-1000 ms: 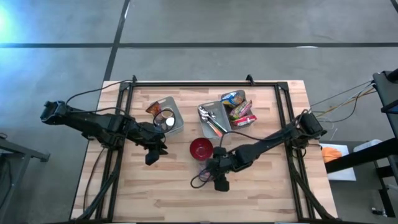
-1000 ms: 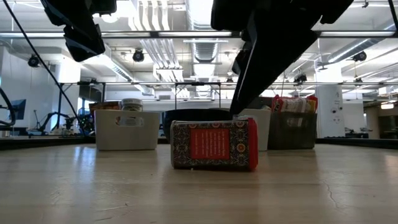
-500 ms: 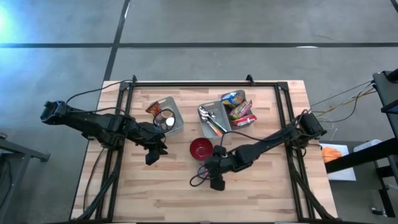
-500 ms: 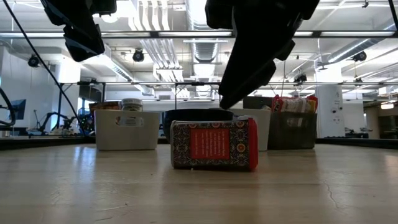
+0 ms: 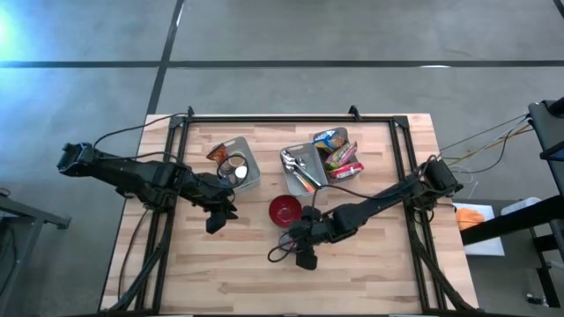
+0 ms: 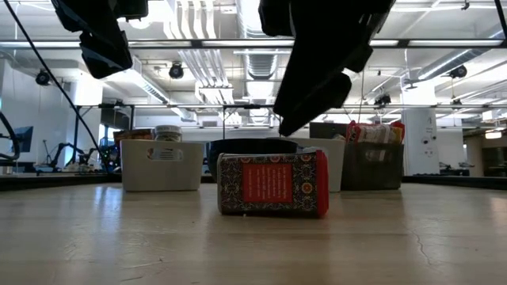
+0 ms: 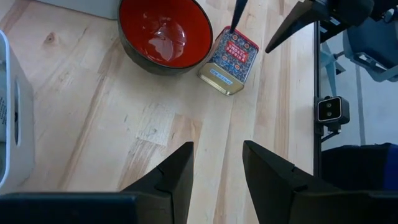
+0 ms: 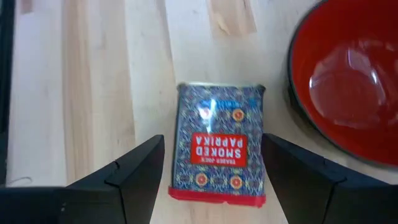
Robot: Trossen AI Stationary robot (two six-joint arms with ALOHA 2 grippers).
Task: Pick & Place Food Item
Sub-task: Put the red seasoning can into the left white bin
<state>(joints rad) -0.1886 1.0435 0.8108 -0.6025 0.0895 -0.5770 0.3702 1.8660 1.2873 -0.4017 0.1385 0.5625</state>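
A dark patterned tin with a red SMOKED PAPRIKA label (image 8: 217, 146) lies on the wooden table next to a red bowl (image 5: 285, 210), on the bowl's near side. My right gripper (image 8: 212, 142) hangs open above the tin, slanting down, with one finger on either side of it and not touching it. In the low view the right gripper (image 6: 309, 95) stands clear above the tin (image 6: 272, 184). My left gripper (image 5: 214, 220) waits open and bare left of the bowl, and its wrist view shows the tin (image 7: 229, 53) and the bowl (image 7: 165, 31).
Behind the bowl stand a white bin with jars (image 5: 236, 165), a bin with metal utensils (image 5: 302, 169) and a bin with snack packets (image 5: 337, 150). A black frame (image 5: 291, 117) runs round the table's far and side edges. Bare wood lies toward the near edge.
My right gripper has rolled about the line it points along while staying above the tin, so its fingers have swung a little toward the table's left. It stays open. The tin has not moved.
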